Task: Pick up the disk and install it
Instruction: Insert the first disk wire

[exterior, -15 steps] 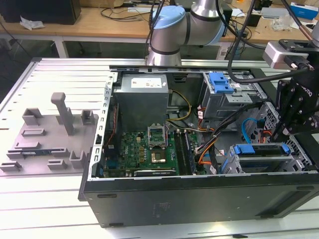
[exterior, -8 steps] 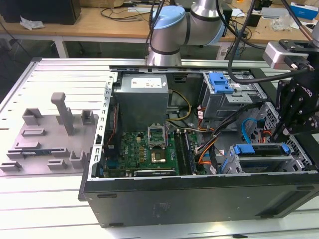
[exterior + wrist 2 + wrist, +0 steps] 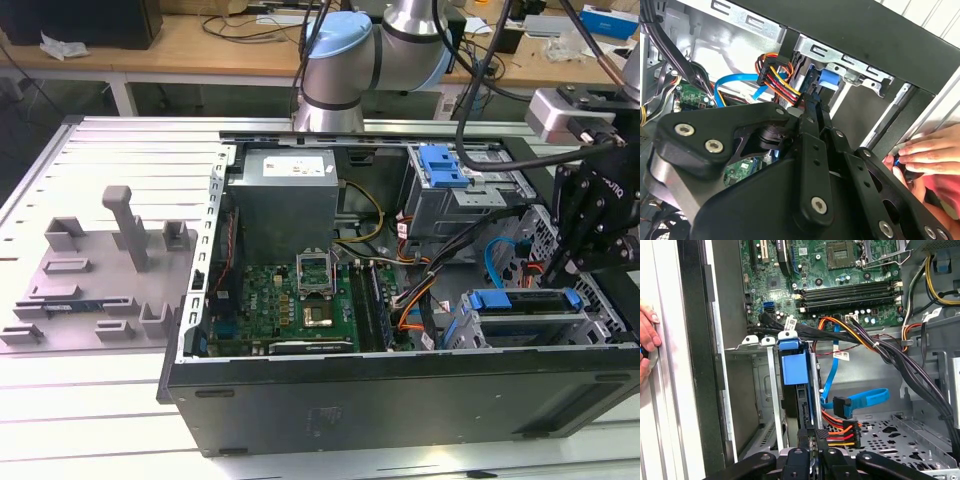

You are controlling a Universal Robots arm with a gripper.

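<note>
The disk [image 3: 525,303], edged by its blue frame, sits in the drive bay at the front corner of the open computer case, on the exterior view's right. In the first wrist view the disk [image 3: 792,367] stands edge-on in the bay between metal rails. The second wrist view has its blue end [image 3: 829,80] under the cage rail. My gripper [image 3: 572,268] hovers over the disk's right end. The gripper [image 3: 812,435] is shut, its tips right at the disk's near edge; whether they touch it is unclear. The gripper [image 3: 812,100] points into the bay.
A person's hand [image 3: 647,342] rests outside the case wall [image 3: 695,365]; the hand [image 3: 930,155] holds a small dark thing. Orange and black power cables [image 3: 840,432] and a blue data cable [image 3: 860,400] lie beside the bay. A blue latch [image 3: 443,165] tops the rear cage.
</note>
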